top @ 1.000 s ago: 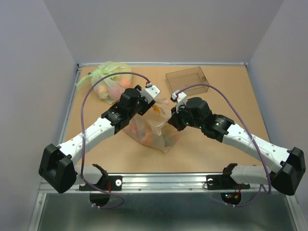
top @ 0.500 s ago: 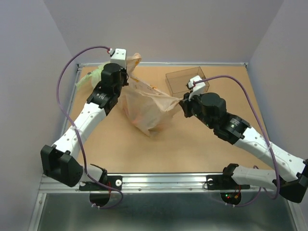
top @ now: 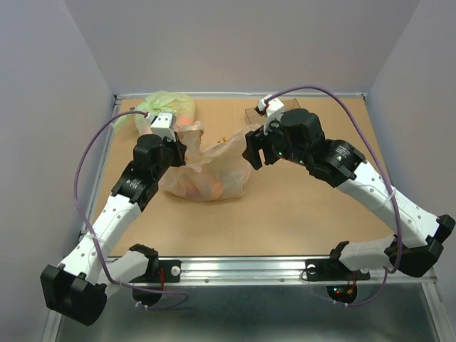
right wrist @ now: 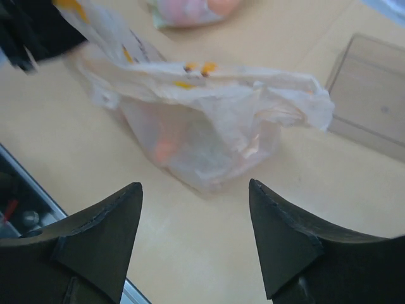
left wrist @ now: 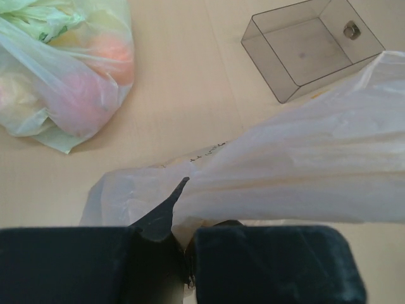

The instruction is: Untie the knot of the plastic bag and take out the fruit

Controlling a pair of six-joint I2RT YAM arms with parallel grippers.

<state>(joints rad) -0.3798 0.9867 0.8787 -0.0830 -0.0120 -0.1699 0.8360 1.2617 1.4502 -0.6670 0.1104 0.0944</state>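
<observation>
The pale peach plastic bag lies on the table between both arms. Its top film is pulled into a band running up toward my left gripper. In the left wrist view my left gripper is shut on a bunch of that film. My right gripper hangs open just right of the bag, touching nothing. In the right wrist view its jaws stand wide apart in front of the bag. Orange fruit shows dimly through the film. A loose bunched end sticks out to the right. I cannot make out a tied knot.
A smaller light-green bag with pinkish fruits lies at the far left, also seen in the left wrist view. A clear plastic box stands at the far middle, partly behind my right arm. The table's walls close in on both sides.
My right gripper has let go of the bag and opened. My left gripper came up and nearer and closed on the film. The bag has sunk onto the table.
</observation>
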